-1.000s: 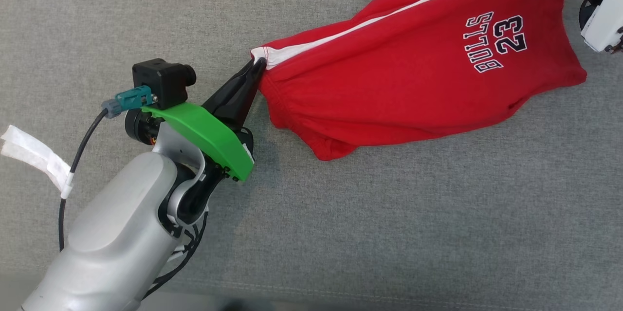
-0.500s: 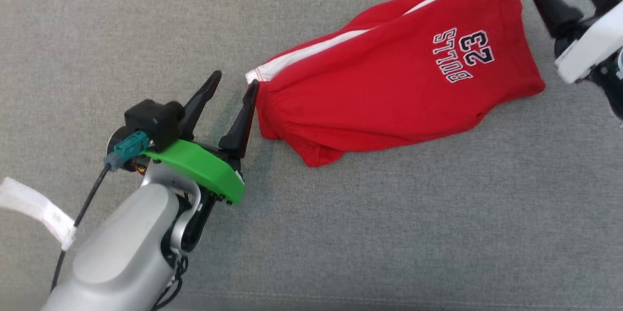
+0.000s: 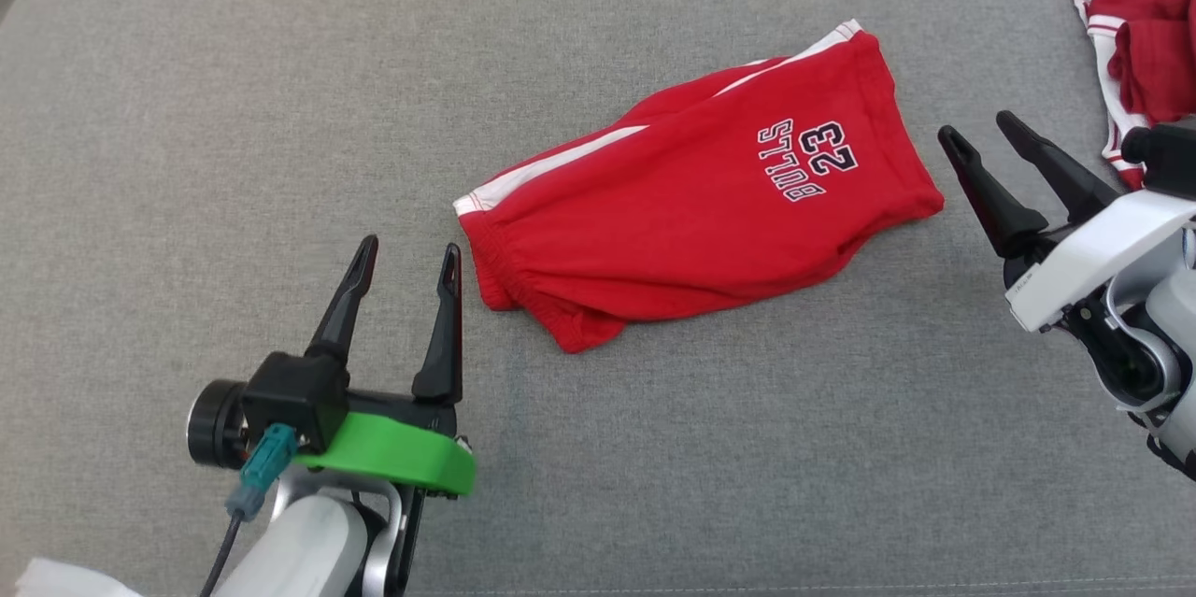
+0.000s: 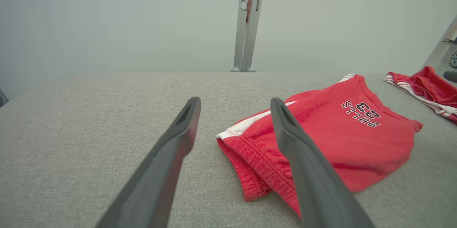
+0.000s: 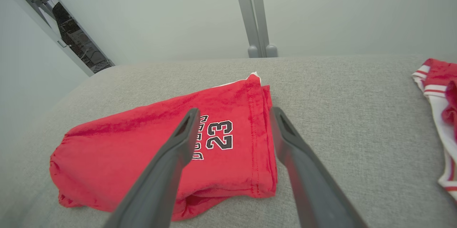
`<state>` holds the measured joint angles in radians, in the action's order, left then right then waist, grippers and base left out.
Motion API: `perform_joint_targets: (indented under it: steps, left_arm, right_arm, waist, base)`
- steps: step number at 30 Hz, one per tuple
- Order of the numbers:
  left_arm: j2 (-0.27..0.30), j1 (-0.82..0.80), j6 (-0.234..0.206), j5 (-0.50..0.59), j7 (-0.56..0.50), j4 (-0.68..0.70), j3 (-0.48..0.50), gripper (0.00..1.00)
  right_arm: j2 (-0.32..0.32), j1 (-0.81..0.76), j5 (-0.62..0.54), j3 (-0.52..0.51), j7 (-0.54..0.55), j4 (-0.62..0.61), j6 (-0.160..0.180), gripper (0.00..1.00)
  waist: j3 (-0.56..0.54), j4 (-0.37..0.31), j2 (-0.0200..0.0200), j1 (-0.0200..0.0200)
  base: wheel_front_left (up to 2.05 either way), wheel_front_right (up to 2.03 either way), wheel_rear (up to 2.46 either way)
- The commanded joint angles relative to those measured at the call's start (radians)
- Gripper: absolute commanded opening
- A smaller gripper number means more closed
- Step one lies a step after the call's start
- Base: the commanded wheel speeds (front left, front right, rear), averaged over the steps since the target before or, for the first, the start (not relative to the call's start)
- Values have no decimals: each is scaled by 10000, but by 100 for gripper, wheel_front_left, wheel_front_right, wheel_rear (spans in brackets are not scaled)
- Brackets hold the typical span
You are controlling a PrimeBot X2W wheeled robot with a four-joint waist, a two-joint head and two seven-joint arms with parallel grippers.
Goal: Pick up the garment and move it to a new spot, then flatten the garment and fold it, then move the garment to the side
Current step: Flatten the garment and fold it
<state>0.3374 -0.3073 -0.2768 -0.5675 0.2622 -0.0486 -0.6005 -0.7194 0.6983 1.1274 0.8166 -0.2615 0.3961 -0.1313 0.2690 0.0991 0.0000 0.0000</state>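
The red shorts point(image 3: 691, 205) are lying aslant across the middle of the grey padded surface point(image 3: 234, 111), blocking the centre. Bare cover is running open along the left edge and the near edge. A second red garment point(image 3: 1145, 46) is crowding the far right corner. The left gripper point(image 3: 411, 247) and right gripper point(image 3: 978, 125), fingers spread, are standing clear of either end of the shorts.

surface: grey fabric surface point(image 3: 654, 485) | far right edge: crumpled red-and-white cloth point(image 3: 1145, 36) | behind: metal post point(image 4: 248, 35)
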Motion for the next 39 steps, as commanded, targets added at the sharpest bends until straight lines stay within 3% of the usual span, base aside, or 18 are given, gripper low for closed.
perform_joint_targets:
  steps: [1, 9, 17, 27, 35, 36, 37, 38, 39]
  left_arm:
    - [-162, 380, 22, 239, 26, 83, 275, 100]
    - [-1538, 1832, 714, 1741, 28, 176, 1642, 100]
    - [-2502, 2144, 1446, 3025, 29, -6, 2121, 100]
    - [-2860, 2400, 1772, 3422, 29, 107, 2097, 100]
    - [-2871, 2256, 1512, 2968, 30, 276, 1783, 100]
    - [-2872, 2232, 1492, 2955, 30, 260, 1763, 100]
    - [-2872, 2208, 1481, 2963, 30, 235, 1757, 100]
    - [-2871, 2162, 1469, 2984, 30, 212, 1769, 100]
    - [-2871, 2131, 1456, 3001, 30, 199, 1786, 100]
  right_arm:
    - [100, -367, -220, -251, -37, -40, 13, 100]
    - [618, -2066, -1280, -2084, -41, -181, 13, 100]
    - [717, -1941, -1592, -2726, -35, 928, 13, 100]
    - [590, -574, -1769, -2956, 1221, 3558, 12, 100]
    - [626, -117, -1873, -2599, 2215, 4591, 12, 100]
    - [671, -77, -1928, -2516, 2262, 4661, 13, 78]
    - [714, -52, -1923, -2472, 2286, 4710, 13, 22]
    - [790, -16, -1924, -2424, 2286, 4751, 13, 0]
    - [847, 3, -1909, -2375, 2304, 4760, 13, 0]
  waist:
    - [-282, 10, 0, 0]
    - [-416, 629, 0, 0]
    - [-163, 1569, 0, 0]
    - [419, 2781, 0, 0]
    - [710, 3108, 0, 0]
    - [739, 3096, 0, 0]
    - [761, 3072, 0, 0]
    - [783, 3018, 0, 0]
    - [792, 2957, 0, 0]
  base:
    - [0, 0, 0]
    - [0, 0, 0]
    - [0, 0, 0]
    - [0, 0, 0]
    - [0, 0, 0]
    - [0, 0, 0]
    - [0, 0, 0]
    - [0, 0, 0]
    - [0, 0, 0]
